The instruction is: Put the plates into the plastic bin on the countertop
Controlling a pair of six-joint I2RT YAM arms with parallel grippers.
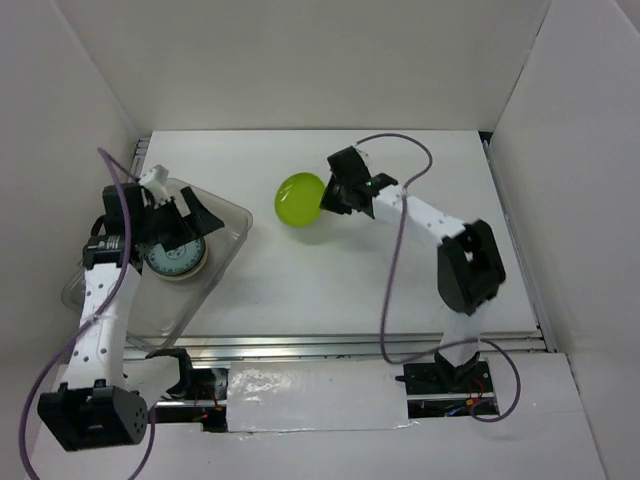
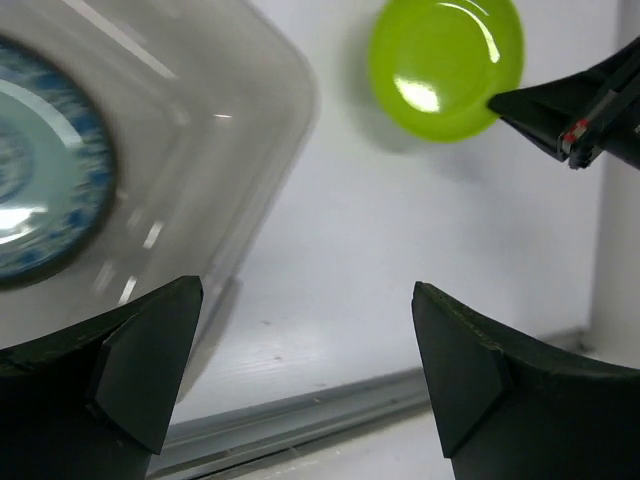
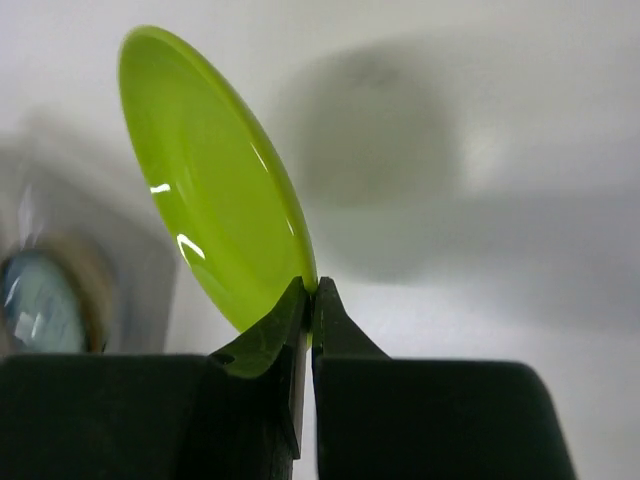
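Observation:
My right gripper (image 1: 330, 198) is shut on the rim of the lime green plate (image 1: 299, 200) and holds it above the white countertop (image 1: 400, 280); the plate also shows in the right wrist view (image 3: 210, 190) and the left wrist view (image 2: 445, 65). The clear plastic bin (image 1: 225, 225) sits at the left with a blue-white patterned plate (image 1: 172, 258) inside, on top of a stack of plates. That plate shows in the left wrist view (image 2: 40, 190). My left gripper (image 1: 185, 215) is open and empty over the bin's right part. The other plates are mostly hidden.
White walls surround the countertop. A metal rail (image 1: 330, 345) runs along the near edge. The bin's rounded corner (image 2: 290, 90) lies close to my left fingers (image 2: 150, 360).

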